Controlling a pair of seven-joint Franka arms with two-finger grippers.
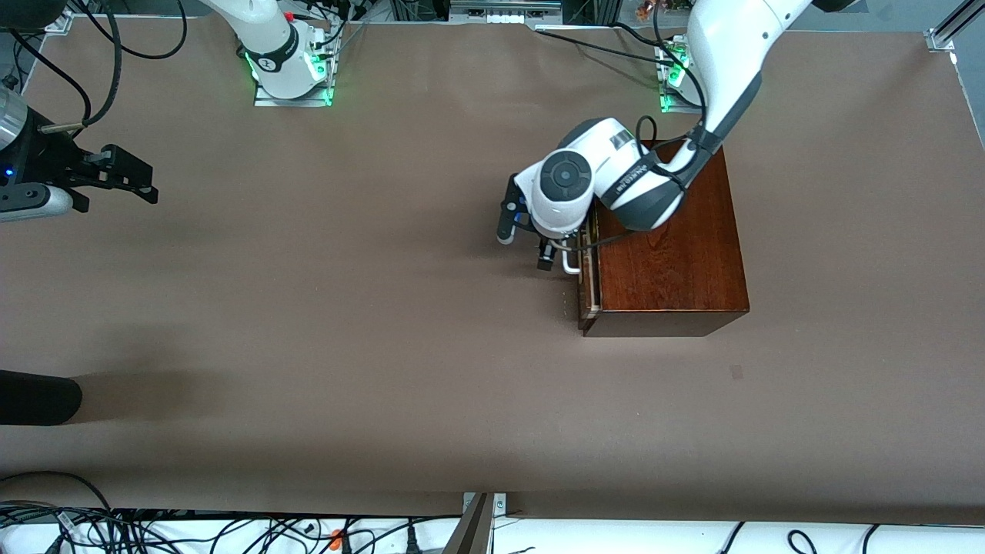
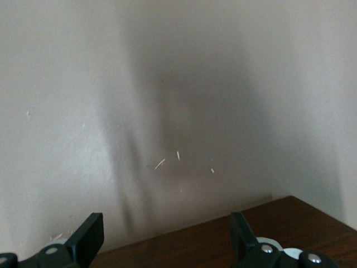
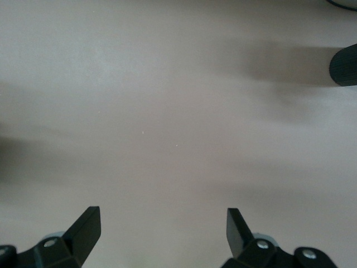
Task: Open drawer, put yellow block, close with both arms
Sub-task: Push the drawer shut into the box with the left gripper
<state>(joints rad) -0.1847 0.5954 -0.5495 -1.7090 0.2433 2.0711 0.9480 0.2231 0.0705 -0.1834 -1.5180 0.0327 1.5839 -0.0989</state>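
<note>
A: What sits toward the right arm's end of the table?
B: The right gripper (image 1: 127, 178) waits there over bare brown table (image 1: 346, 331), fingers (image 3: 83, 226) spread apart, holding nothing.
A: And the left gripper (image 1: 548, 258)?
B: Right at the drawer (image 1: 586, 269) front, by the white handle (image 1: 571, 261), fingers (image 2: 89, 237) parted. The drawer looks barely out of the reddish-brown box (image 1: 673, 254).

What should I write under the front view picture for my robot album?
Left gripper reaches for the white handle of the wooden box's drawer while the right gripper waits open over bare table.
</note>
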